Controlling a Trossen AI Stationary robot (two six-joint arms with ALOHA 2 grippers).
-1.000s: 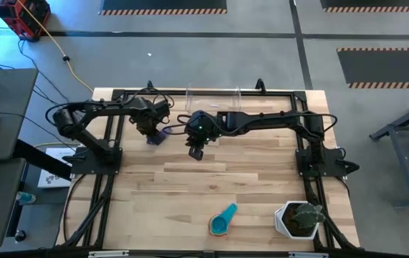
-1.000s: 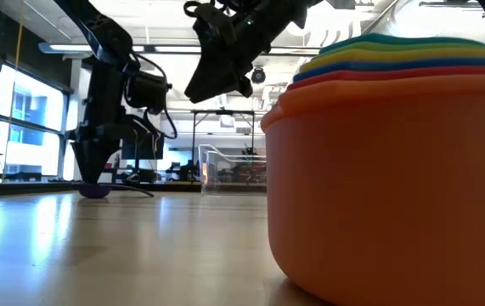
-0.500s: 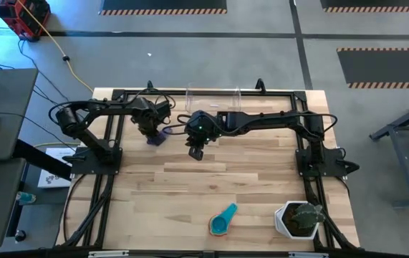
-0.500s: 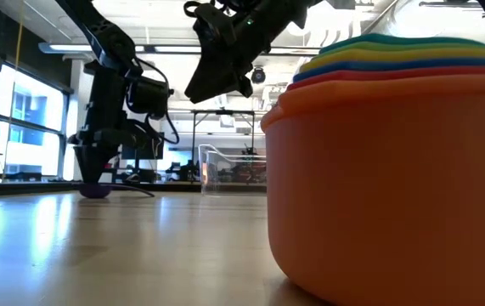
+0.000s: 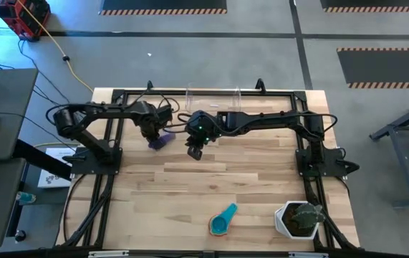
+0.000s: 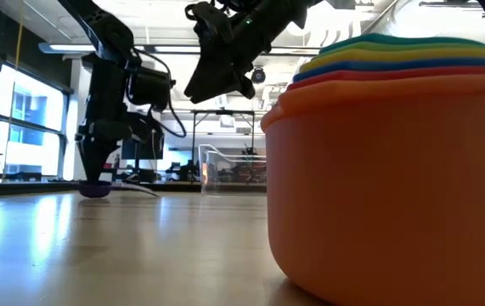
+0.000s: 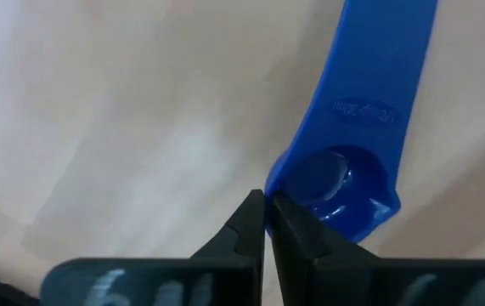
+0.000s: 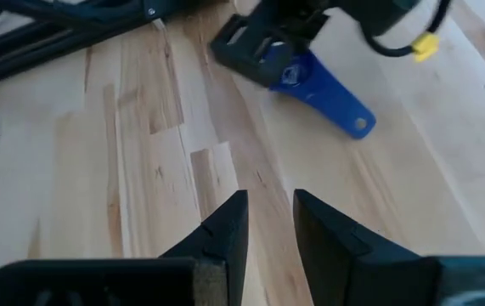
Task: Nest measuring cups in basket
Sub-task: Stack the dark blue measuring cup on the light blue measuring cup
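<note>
Step in hand: looks like the pickup of the little blue measuring cup [image 7: 344, 183] lying on the bench [image 5: 190, 193] near the back edge, so the grab, not the drop.

Left gripper [image 7: 265, 223]: down at the cup, fingers pressed nearly together right at the bowl's rim. It seems to be pinching the cup wall, though how firm the hold is I can't say.

Right gripper [image 8: 269, 223]: hanging in the air just beside the left one, fingers a little spread, holding nothing. Basically waiting.

Cup position: handle points away from the left gripper, and the bowl end is the bit between the fingers.

Next move, my guess: lift it straight up without letting it twist, carry it back to the basket [image 5: 213, 96], and set it inside bowl-up. That pinch on a thin rim could slip, so slow is better.

Basket contents: the clear bin sits at the far edge of the bench, just behind both grippers. I can't make out anything in it.

Other cups: a nested stack [image 6: 391, 161] with orange outermost sits near the front edge, well apart from the basket, so plenty left to do.

Plant pot [image 5: 299, 218]: front right corner, out of the way.
</note>
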